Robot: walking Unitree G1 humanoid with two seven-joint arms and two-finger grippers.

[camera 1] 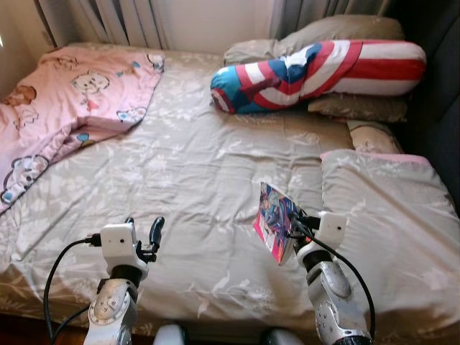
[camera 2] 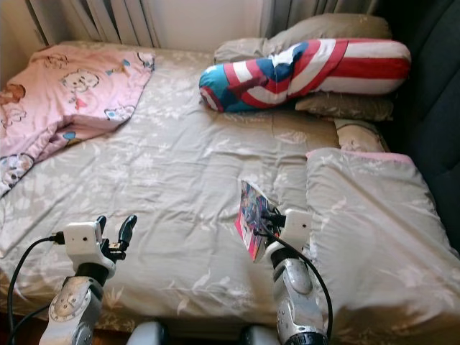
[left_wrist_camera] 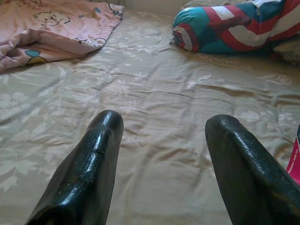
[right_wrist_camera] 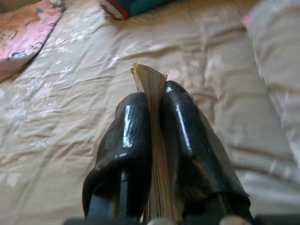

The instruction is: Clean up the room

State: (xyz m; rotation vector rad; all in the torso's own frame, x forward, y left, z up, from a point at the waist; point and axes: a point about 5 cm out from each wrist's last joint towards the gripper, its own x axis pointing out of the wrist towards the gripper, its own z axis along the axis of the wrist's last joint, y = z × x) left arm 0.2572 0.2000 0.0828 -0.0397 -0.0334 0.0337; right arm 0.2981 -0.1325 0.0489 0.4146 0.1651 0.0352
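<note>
While right gripper (right_wrist_camera: 157,117) clamps the comic book (camera 1: 275,219) above the bed (camera 1: 201,165); left gripper (left_wrist_camera: 161,140) gapes.

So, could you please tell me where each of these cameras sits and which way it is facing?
Left eye view: on the head, looking down over the bed; both arms show, the right gripper clamping a book.
Right eye view: its stereo twin, same scene.
Left wrist view: along the open left gripper toward the striped bolster.
Right wrist view: along fingers pinching the book's pages.
Both wrist views share the pink blanket.
</note>
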